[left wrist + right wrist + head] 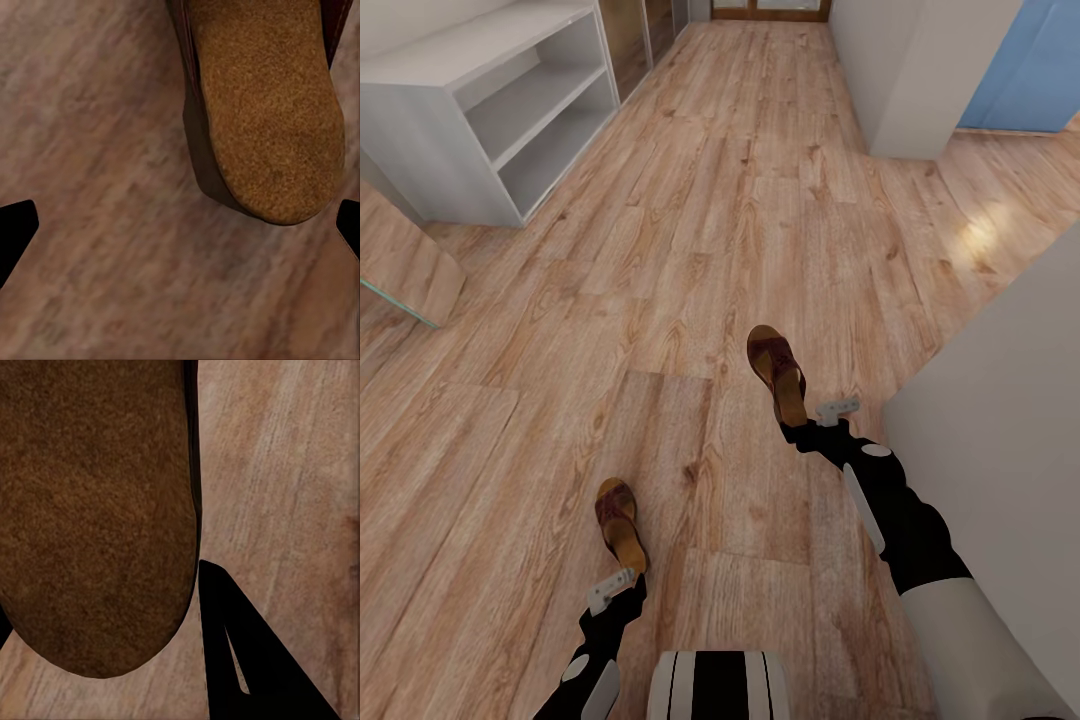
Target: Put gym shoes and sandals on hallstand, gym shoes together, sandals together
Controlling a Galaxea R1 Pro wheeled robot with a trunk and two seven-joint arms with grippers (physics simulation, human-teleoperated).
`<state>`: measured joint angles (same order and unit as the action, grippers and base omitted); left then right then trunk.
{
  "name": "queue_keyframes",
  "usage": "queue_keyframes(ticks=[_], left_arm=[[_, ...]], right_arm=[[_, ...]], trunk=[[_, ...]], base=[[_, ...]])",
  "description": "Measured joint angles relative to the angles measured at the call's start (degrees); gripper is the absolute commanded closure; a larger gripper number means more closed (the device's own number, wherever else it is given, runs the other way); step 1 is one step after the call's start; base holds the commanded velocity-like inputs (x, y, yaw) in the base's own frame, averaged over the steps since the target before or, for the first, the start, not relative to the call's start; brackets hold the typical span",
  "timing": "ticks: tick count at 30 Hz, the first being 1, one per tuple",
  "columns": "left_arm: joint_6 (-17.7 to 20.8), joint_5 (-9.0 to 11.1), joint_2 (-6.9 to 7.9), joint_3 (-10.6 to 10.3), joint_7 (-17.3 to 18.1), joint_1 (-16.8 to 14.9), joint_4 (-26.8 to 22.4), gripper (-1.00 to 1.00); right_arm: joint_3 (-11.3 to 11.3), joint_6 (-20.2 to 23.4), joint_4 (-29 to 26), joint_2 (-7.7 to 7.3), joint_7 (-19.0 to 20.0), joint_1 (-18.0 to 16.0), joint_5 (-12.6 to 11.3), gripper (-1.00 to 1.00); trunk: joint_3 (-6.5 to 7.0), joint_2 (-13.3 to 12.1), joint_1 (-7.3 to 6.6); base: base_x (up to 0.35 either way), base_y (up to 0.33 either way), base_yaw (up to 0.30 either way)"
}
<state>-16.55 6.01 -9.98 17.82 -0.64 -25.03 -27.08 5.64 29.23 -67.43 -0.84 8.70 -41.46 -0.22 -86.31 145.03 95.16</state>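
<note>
Two brown sandals are well apart, the left sandal on the corridor floor (690, 200) at the left claw (612, 590) and the right sandal (778, 372) held off the floor by the right claw (838, 408). Both likely handle light, flat and fairly stiff, best pinched across the heel edge. The left claw hangs spread wide just short of the heel; the right grips its heel.

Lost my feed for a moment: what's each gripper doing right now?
Left gripper: open, at one sandal's heel, not gripping.
Right gripper: closed on the other sandal's heel.
</note>
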Motion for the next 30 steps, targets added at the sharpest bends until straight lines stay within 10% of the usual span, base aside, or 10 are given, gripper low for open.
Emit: queue_keyframes(ticks=[30], left_arm=[[0.0, 0.0, 0.0, 0.0, 0.1, 0.0, 0.0, -1.0]], right_arm=[[0.0, 0.0, 0.0, 0.0, 0.0, 0.0, 0.0, 1.0]], trunk=[[0.0, 0.0, -0.01]], base=[[0.054, -0.025, 0.0]])
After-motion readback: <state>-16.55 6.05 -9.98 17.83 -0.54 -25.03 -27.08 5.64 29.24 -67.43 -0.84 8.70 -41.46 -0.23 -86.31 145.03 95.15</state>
